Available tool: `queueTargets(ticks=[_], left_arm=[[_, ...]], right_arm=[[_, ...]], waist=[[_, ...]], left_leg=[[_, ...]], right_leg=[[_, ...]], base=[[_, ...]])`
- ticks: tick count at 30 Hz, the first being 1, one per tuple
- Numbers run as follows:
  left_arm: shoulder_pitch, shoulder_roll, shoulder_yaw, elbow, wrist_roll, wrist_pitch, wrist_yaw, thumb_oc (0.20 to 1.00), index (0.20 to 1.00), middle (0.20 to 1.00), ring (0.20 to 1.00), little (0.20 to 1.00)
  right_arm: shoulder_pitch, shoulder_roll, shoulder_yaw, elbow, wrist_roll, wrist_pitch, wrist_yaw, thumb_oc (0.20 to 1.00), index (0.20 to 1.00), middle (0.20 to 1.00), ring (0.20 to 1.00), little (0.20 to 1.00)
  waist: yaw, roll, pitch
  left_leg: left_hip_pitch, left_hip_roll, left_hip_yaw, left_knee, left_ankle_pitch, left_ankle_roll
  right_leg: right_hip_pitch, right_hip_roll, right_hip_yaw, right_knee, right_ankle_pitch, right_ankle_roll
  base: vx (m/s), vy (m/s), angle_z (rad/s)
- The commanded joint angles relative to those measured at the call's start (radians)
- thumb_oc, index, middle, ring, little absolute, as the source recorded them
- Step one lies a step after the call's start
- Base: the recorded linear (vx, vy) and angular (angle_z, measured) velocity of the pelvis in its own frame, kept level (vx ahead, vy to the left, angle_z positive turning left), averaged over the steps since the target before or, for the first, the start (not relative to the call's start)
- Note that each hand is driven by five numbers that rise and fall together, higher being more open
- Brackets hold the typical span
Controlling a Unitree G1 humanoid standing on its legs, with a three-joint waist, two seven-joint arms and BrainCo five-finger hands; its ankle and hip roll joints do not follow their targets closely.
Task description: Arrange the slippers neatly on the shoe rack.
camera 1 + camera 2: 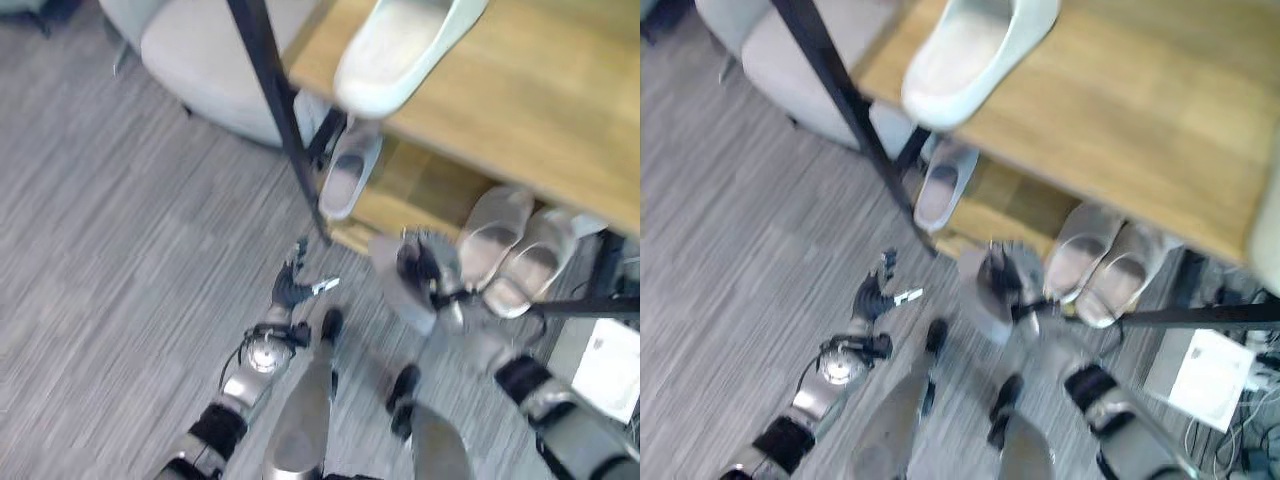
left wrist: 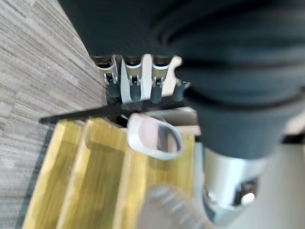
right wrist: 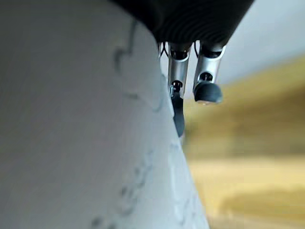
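Grey slipper (image 1: pixel 400 285) is clamped in the right hand (image 1: pixel 432 272), carried clear of the floor, long axis slanting toward the lower shelf (image 1: pixel 405 195) just ahead. A pair (image 1: pixel 515 250) sits beside that hand. Left hand (image 1: pixel 292 288) hangs off to the side, fingers relaxed, empty.

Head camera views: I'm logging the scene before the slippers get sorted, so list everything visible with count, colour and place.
Shoe rack: one, light wood shelves on a black frame, ahead of the robot.
Mint slipper: one, pale green, on the top shelf, overhanging its front edge.
Single grey slipper: one, on the lower shelf by the black post.
Pair of grey slippers: two, side by side on the lower shelf.
Held slipper: one, grey, in front of the rack.
Seat: one, light grey, beside the rack.
White box: one, on the floor at the right.
Left hand: holds nothing, above the floor.
Right hand: grips the held slipper.
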State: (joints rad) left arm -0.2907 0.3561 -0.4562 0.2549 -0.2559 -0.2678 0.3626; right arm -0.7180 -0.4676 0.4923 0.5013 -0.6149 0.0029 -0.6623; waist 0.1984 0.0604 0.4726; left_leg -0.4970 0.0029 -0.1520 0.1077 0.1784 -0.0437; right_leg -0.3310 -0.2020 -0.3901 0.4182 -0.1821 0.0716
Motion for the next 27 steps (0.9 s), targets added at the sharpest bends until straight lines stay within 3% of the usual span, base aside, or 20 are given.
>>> queueTargets(ticks=[1,3,10,20,21,22,27], left_arm=[[0.048,0.019,0.021,-0.100,0.019,-0.089,0.011,1.000,1.000,1.000,1.000,1.000],[0.041,0.027,0.013,-0.126,0.023,-0.097,0.008,1.000,1.000,1.000,1.000,1.000],[-0.019,0.065,-0.016,-0.246,0.059,-0.117,0.014,1.000,1.000,1.000,1.000,1.000],[-0.067,0.062,-0.034,-0.296,0.044,-0.134,0.013,1.000,1.000,1.000,1.000,1.000],[-0.069,0.061,-0.037,-0.295,0.037,-0.136,0.012,1.000,1.000,1.000,1.000,1.000],[-0.066,0.063,-0.048,-0.298,0.019,-0.140,0.007,1.000,1.000,1.000,1.000,1.000],[-0.031,0.074,-0.075,-0.300,-0.015,-0.143,-0.017,1.000,1.000,1.000,1.000,1.000]], right_arm=[[-0.007,-0.042,-0.010,-0.078,-0.078,0.054,-0.116,0.200,0.200,0.200,0.200,0.200],[-0.063,-0.094,-0.016,-0.031,-0.089,0.081,-0.133,0.200,0.200,0.200,0.200,0.200],[-0.236,-0.234,0.007,0.200,-0.059,0.165,-0.184,0.200,0.200,0.200,0.200,0.200],[-0.280,-0.241,0.040,0.339,-0.030,0.192,-0.191,0.200,0.200,0.200,0.200,0.200],[-0.289,-0.238,0.046,0.365,-0.023,0.196,-0.192,0.413,0.413,0.413,0.413,0.413],[-0.319,-0.235,0.064,0.430,-0.005,0.209,-0.200,1.000,1.000,1.000,1.000,1.000],[-0.402,-0.217,0.114,0.574,0.044,0.212,-0.191,1.000,1.000,1.000,1.000,1.000]], waist=[[0.023,-0.040,-0.096],[0.029,-0.049,-0.099],[0.058,-0.069,-0.075],[0.062,-0.064,-0.056],[0.062,-0.062,-0.057],[0.067,-0.057,-0.058],[0.085,-0.045,-0.063]], left_leg=[[0.000,0.028,-0.004,0.137,-0.176,-0.023],[-0.027,0.026,-0.012,0.160,-0.207,-0.032],[-0.146,0.018,-0.035,0.231,-0.241,-0.035],[-0.186,0.004,-0.043,0.220,-0.245,-0.037],[-0.189,0.002,-0.043,0.218,-0.244,-0.036],[-0.197,-0.005,-0.042,0.213,-0.242,-0.035],[-0.206,-0.009,-0.043,0.186,-0.230,-0.037]], right_leg=[[0.014,-0.056,0.015,-0.011,-0.017,0.039],[-0.010,-0.065,0.021,0.025,-0.055,0.044],[-0.102,-0.077,0.005,0.101,-0.104,0.041],[-0.133,-0.082,-0.002,0.094,-0.112,0.044],[-0.137,-0.083,-0.003,0.094,-0.112,0.044],[-0.148,-0.084,-0.005,0.094,-0.110,0.043],[-0.160,-0.087,-0.009,0.077,-0.102,0.044]], base=[[-0.02,0.013,0.32],[0.09,-0.046,0.29],[0.04,-0.016,0.17],[0.03,-0.003,0.04],[0.00,0.000,0.00],[0.00,0.000,0.00],[0.00,0.000,0.00]])
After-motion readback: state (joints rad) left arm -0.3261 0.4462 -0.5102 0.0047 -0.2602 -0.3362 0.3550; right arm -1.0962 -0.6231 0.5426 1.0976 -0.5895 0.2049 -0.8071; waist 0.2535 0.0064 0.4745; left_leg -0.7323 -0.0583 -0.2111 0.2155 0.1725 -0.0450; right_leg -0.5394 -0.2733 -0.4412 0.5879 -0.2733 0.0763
